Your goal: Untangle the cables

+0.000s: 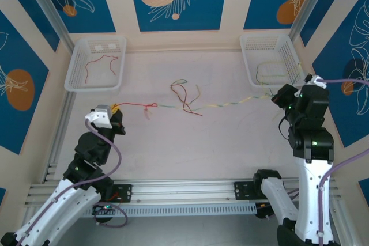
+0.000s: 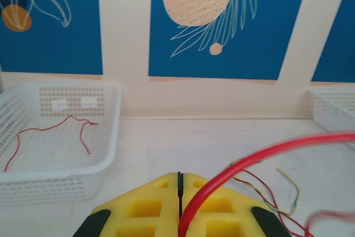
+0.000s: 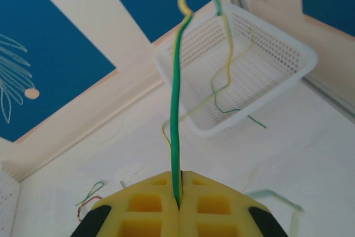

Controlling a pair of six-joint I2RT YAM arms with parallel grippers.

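Observation:
My left gripper (image 1: 115,110) is shut on a red cable (image 1: 135,105). The cable runs right to a small knot (image 1: 151,106) and on into a twisted green-yellow strand (image 1: 230,103). That strand reaches my right gripper (image 1: 277,97), which is shut on its green end. A loose tangle of dark red and green cables (image 1: 185,97) lies at mid-table. In the left wrist view the red cable (image 2: 249,162) comes out from between the closed yellow fingers (image 2: 155,209) of the left gripper (image 2: 179,176). In the right wrist view the green cable (image 3: 176,109) rises from the closed right gripper (image 3: 180,175).
A white basket (image 1: 78,79) at the back left holds a red cable (image 1: 101,64). Another white basket (image 1: 249,61) at the back right holds a yellow-green cable (image 1: 274,72). An aluminium rail (image 1: 184,191) runs along the near edge, between the arm bases.

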